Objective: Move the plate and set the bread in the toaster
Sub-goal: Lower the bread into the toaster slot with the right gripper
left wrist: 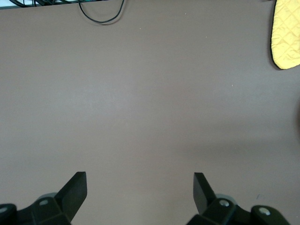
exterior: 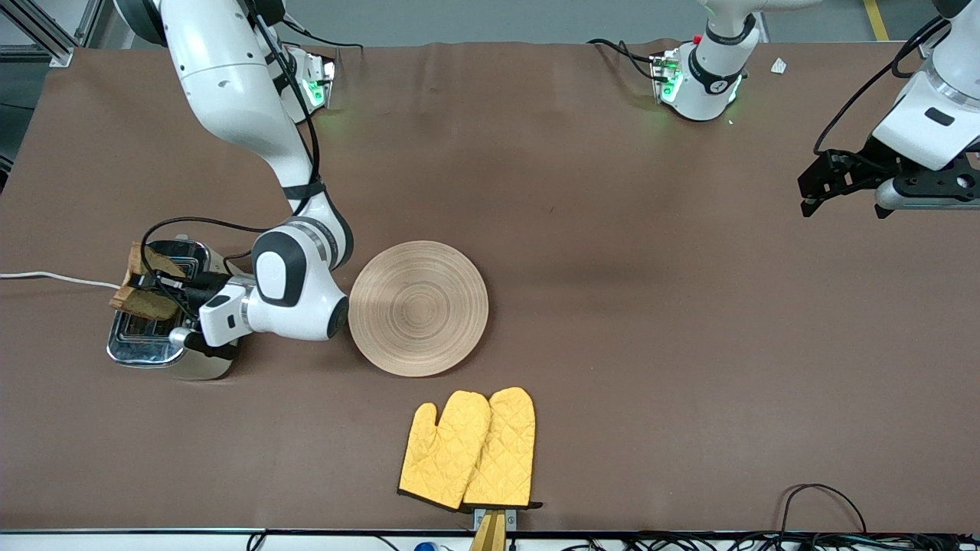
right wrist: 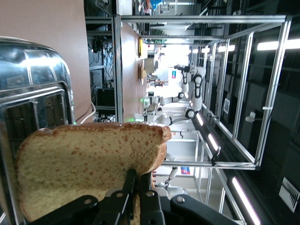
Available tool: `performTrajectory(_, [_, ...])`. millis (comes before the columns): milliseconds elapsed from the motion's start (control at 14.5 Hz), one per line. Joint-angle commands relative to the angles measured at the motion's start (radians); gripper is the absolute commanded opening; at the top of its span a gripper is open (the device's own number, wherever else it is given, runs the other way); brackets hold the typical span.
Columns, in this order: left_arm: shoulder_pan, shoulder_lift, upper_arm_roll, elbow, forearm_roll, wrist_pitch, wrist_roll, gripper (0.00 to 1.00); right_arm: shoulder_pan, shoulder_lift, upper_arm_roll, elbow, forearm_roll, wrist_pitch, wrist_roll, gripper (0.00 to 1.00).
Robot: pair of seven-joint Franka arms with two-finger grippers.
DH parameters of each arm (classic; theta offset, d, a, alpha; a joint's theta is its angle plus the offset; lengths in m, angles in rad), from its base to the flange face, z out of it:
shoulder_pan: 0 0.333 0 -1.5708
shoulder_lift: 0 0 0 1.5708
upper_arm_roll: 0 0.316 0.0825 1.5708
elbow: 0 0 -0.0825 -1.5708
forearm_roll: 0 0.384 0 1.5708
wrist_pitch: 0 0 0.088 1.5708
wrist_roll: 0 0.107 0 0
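Note:
My right gripper [exterior: 157, 291] is shut on the bread [exterior: 145, 295], a brown speckled slice with a darker crust, and holds it over the chrome top of the toaster [exterior: 145, 348] at the right arm's end of the table. In the right wrist view the bread [right wrist: 89, 164] is pinched on edge between the fingers [right wrist: 129, 187], beside the toaster's shiny slotted top [right wrist: 33, 84]. The round wooden plate [exterior: 419, 308] lies flat beside the right arm's wrist. My left gripper [exterior: 810, 200] is open and empty, raised over bare table at the left arm's end; it also shows in the left wrist view [left wrist: 139, 185].
A pair of yellow oven mitts [exterior: 468, 450] lies nearer to the front camera than the plate, by the table's front edge; one mitt shows in the left wrist view [left wrist: 287, 37]. The toaster's white cord [exterior: 46, 277] runs off the table's end. A black cable [exterior: 823, 501] loops at the front edge.

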Motion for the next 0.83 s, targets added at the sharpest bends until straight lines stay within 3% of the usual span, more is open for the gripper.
performTrajectory(0, [0.003, 0.008, 0.002, 0.011, -0.013, 0.004, -0.009, 1.0, -0.001, -0.005, 0.005, -0.074, -0.051, 0.05, 0.057, 0.04])
performTrajectory(69, [0.003, 0.011, 0.002, 0.013, -0.013, 0.004, -0.008, 1.0, -0.001, 0.004, 0.005, -0.075, -0.049, 0.059, 0.079, 0.21])
performTrajectory(138, [0.003, 0.011, 0.002, 0.013, -0.013, 0.004, -0.006, 1.0, -0.002, 0.009, 0.005, -0.068, -0.052, 0.065, 0.08, 0.64])
performTrajectory(207, [0.005, 0.011, 0.002, 0.013, -0.013, 0.004, -0.005, 1.0, -0.002, 0.008, 0.005, -0.059, -0.052, 0.08, 0.08, 0.87])
performTrajectory(276, [0.003, 0.011, 0.002, 0.017, -0.013, 0.004, -0.005, 1.0, -0.001, 0.003, 0.005, -0.048, -0.051, 0.088, 0.08, 0.98])
performTrajectory(483, [0.003, 0.015, 0.002, 0.025, -0.011, 0.004, -0.003, 1.0, 0.001, -0.014, 0.014, 0.03, -0.02, 0.09, 0.067, 1.0])
performTrajectory(759, [0.005, 0.017, 0.002, 0.025, -0.014, 0.004, 0.002, 1.0, -0.002, -0.112, 0.013, 0.136, 0.191, 0.094, -0.03, 1.0])
